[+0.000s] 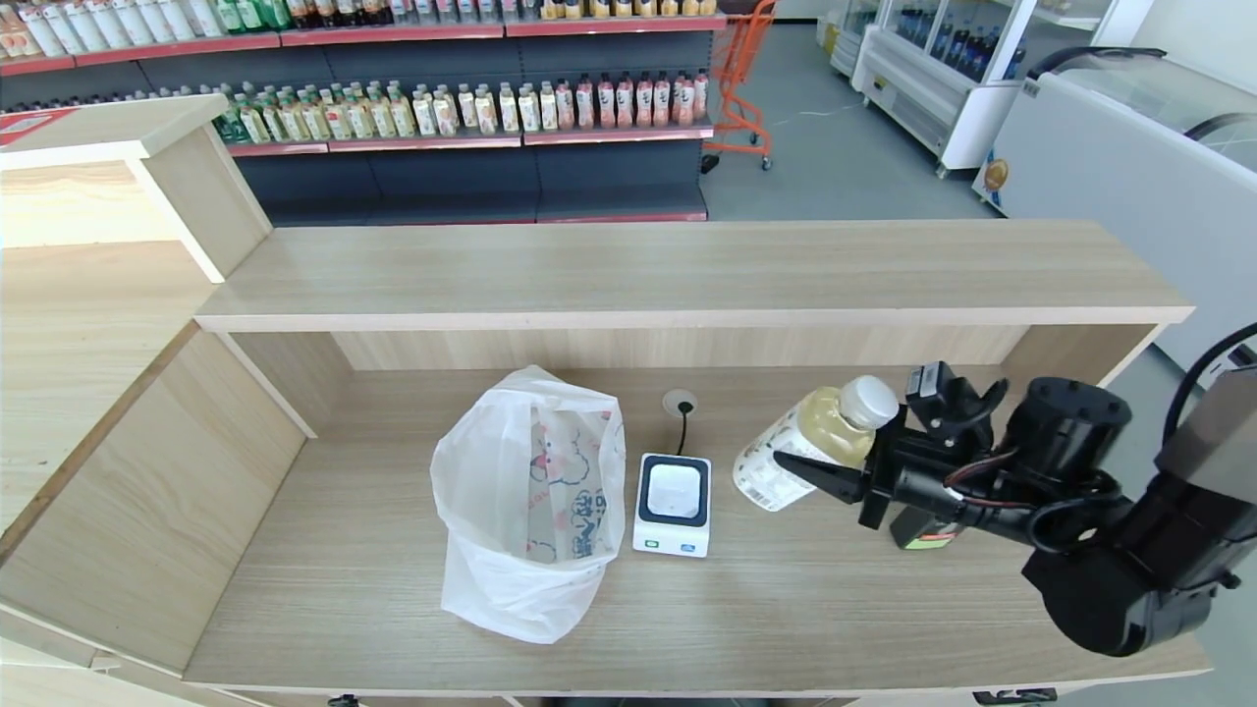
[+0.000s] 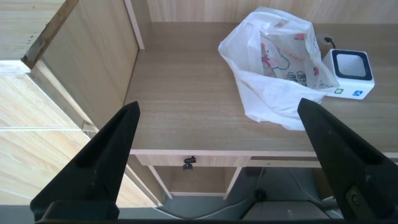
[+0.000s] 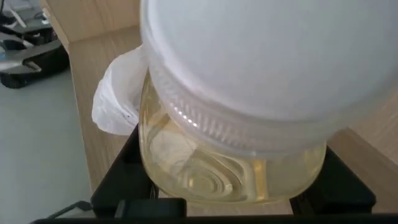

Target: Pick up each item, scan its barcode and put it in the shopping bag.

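We see the right gripper (image 1: 840, 450) pinching the bottle (image 1: 786, 463) at mid-right of frame. Long axis tilted, cap upper right, base lower left toward the scanner (image 1: 674, 503) just left of it. Left gripper (image 2: 217, 109) spread, empty.

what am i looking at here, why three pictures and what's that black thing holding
This is a two-armed robot at a shop counter. The wide picture comes from a camera on its head, looking down. The other two come from cameras on its wrists.

On the counter stand a white plastic bag and a small white scanner.

The black thing is the right gripper. It is shut on a bottle of pale yellow drink, held tilted just right of the scanner. That arm's wrist camera sees the bottle's cap up close.

The left gripper is open and empty.
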Controlling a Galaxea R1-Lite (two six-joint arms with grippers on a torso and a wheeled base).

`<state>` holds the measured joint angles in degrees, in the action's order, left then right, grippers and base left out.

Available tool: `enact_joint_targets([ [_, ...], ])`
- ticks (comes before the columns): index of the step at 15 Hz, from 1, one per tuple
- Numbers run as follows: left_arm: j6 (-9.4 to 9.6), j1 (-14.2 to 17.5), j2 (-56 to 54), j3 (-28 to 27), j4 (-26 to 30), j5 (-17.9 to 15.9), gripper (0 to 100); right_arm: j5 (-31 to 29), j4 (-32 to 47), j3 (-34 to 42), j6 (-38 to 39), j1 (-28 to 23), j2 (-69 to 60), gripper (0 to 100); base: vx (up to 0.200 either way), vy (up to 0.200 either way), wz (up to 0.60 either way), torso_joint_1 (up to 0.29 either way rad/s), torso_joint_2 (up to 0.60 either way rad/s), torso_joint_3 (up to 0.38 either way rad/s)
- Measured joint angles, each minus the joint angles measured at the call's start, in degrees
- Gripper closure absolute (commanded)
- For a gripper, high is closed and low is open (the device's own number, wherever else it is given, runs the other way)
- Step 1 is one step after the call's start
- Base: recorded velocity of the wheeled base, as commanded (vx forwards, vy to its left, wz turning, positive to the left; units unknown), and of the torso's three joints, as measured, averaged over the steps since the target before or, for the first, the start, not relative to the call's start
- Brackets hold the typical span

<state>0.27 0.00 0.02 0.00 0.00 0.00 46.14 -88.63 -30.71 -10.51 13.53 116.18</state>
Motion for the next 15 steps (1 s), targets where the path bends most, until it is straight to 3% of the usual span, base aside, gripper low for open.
enact_joint_targets([
  [4,-0.02,0.0,0.0,0.0,0.0,0.0,0,-17.9,-1.2,5.8,21.7,-0.1,-8.2,100,0.0,0.0,0.0,0.0,0.0,0.0],
  [11,-0.02,0.0,0.0,0.0,0.0,0.0,0,-19.2,-1.3,9.7,23.8,-2.5,-11.0,100,0.0,0.0,0.0,0.0,0.0,0.0],
  [15,0.11,0.0,0.0,0.0,0.0,0.0,0,-19.2,-1.4,10.6,23.8,-3.3,-11.1,100,-0.2,0.0,0.0,0.004,0.01,0.001],
])
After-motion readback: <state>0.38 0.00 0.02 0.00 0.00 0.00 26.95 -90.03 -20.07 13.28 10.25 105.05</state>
